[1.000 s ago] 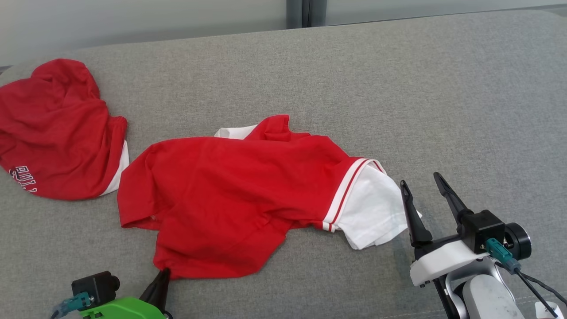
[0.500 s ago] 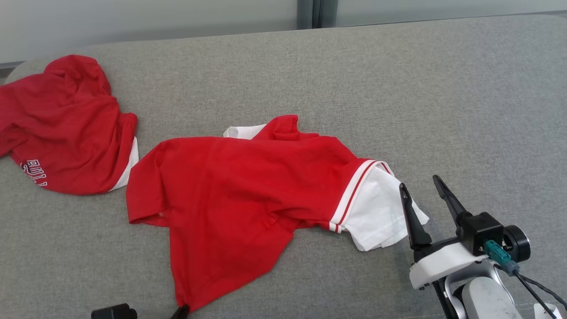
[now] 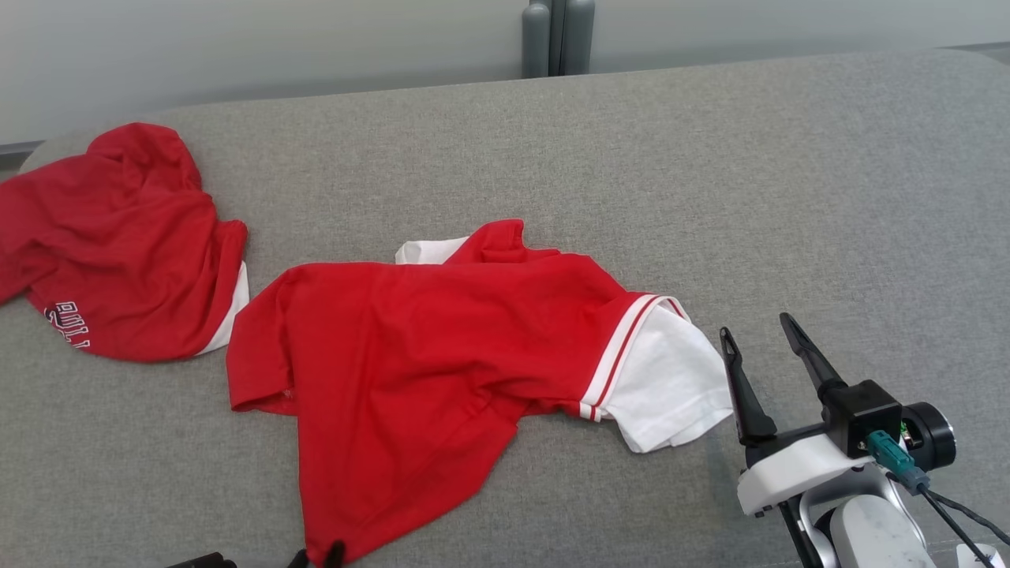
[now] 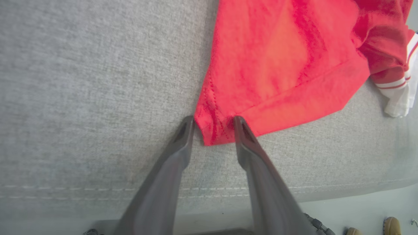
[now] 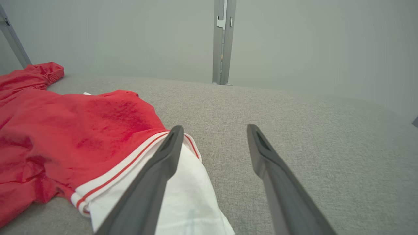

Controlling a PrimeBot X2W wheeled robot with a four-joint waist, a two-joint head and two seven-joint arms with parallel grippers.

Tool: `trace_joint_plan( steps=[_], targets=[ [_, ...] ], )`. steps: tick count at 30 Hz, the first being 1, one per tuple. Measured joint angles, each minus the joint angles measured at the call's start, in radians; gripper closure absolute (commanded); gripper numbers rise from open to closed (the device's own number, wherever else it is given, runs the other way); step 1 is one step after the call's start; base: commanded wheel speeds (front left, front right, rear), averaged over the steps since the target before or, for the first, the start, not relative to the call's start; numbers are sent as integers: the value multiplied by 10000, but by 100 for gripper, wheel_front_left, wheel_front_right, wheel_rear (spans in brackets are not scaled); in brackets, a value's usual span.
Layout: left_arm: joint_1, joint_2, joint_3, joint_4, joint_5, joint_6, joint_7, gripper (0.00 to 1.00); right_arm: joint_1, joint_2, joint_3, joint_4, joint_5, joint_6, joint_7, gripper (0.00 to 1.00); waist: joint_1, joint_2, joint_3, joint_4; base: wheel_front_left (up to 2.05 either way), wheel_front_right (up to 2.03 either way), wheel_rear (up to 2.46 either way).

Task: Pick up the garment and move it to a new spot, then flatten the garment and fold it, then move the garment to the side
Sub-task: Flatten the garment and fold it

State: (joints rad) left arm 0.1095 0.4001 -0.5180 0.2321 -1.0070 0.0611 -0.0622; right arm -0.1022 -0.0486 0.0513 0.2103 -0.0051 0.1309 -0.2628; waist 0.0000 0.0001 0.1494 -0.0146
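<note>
- On the grey upholstered cushion [image 3: 789, 197], the red T-shirt [image 3: 426, 347] lies mid-surface, rumpled, its body running towards the near edge and one white sleeve [image 3: 671, 379] pointing right.
- Its near hem corner sits between the fingers of the left gripper [image 4: 213, 118], which are parted a little. It looks released, though I cannot tell whether a pad touches the cloth.
- The right gripper [image 3: 755, 327] stands wide apart just beside the white sleeve, holding nothing.
- A second red garment [image 3: 118, 252] with white lettering lies at the far left, close to the T-shirt's shoulder.
- Judged as flattening: pinch only the sleeve's edge and draw it low and outward. Smooth the creased middle before folding, and keep clear of the neighbouring garment.
</note>
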Motion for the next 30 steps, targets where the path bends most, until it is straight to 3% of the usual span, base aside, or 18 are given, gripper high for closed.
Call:
trace_joint_plan(
  steps=[13, 17, 24, 30],
  targets=[
    [324, 359, 727, -360, 146, 393, -1174, 0, 815, -90, -884, -786, -424, 0, 0, 0, 0, 0, -940, 172, 0, 0, 0],
    [448, 408, 844, -401, 679, 485, -1674, 0, 1087, -94, -1093, -851, -470, 0, 0, 0, 0, 0, -1246, 267, 0, 0, 0],
    [266, 293, 1547, -209, 1745, 257, -1964, 0, 1266, -88, -1243, -819, -516, 0, 0, 0, 0, 0, -1631, 437, 0, 0, 0],
    [-38, -303, 2951, -464, 3388, -374, -2002, 0, 1379, -69, -1313, -650, -552, 0, 0, 0, 0, 0, -1779, 507, 0, 0, 0]
  ],
)
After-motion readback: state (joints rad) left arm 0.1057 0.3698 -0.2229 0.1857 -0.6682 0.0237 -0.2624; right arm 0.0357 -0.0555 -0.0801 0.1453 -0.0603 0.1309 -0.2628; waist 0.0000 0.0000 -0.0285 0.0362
